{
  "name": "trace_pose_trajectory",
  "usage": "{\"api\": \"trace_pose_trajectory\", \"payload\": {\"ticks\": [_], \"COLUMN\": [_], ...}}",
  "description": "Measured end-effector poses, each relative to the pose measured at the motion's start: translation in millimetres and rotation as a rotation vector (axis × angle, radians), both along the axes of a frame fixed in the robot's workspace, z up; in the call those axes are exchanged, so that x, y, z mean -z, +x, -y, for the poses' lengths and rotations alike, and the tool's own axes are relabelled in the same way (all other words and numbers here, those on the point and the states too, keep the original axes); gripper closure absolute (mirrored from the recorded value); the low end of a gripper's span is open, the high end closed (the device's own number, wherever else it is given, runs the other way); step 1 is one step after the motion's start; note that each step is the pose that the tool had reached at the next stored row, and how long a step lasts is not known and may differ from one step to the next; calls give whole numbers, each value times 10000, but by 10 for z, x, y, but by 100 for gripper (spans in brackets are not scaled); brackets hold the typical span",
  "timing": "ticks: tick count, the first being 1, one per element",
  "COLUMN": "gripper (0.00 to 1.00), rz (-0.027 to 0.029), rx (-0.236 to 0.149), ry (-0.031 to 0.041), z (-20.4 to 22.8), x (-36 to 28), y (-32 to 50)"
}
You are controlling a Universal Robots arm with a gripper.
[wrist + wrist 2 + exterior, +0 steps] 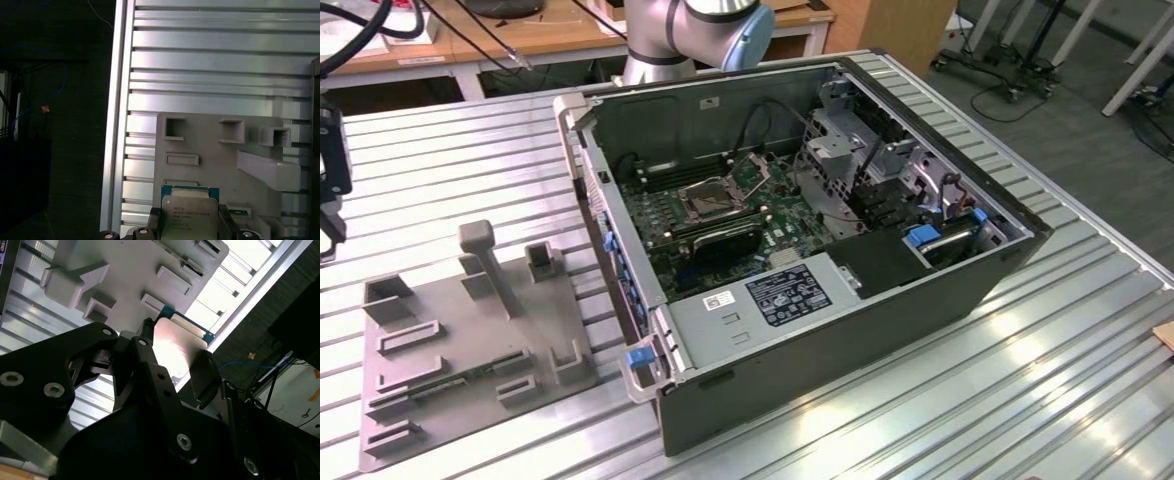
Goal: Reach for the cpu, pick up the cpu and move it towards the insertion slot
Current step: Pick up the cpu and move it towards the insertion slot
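The black tool (175, 346) is clamping the small square silver-faced cpu (190, 216) by opposite edges over the grey plastic fixture (215, 150), near the edge of the ribbed metal table (210, 65). The shiny-framed square insertion slot (711, 198) is lying well apart inside the open computer case (854, 330).

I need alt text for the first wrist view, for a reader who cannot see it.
The gripper holds the cpu by two edges, silver face to the camera, above a grey plastic fixture on a ribbed metal table.
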State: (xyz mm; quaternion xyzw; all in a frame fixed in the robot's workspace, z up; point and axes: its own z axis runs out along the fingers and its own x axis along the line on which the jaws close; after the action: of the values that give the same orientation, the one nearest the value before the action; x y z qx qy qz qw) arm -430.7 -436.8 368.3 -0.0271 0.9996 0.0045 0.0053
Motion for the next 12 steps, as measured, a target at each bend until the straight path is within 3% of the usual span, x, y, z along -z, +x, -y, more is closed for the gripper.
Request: {"api": "trace_pose_trajectory", "payload": {"ticks": [12], "gripper": [46], "rz": [0], "rx": [0], "ry": [1], "z": [0], "x": [0], "y": [26]}}
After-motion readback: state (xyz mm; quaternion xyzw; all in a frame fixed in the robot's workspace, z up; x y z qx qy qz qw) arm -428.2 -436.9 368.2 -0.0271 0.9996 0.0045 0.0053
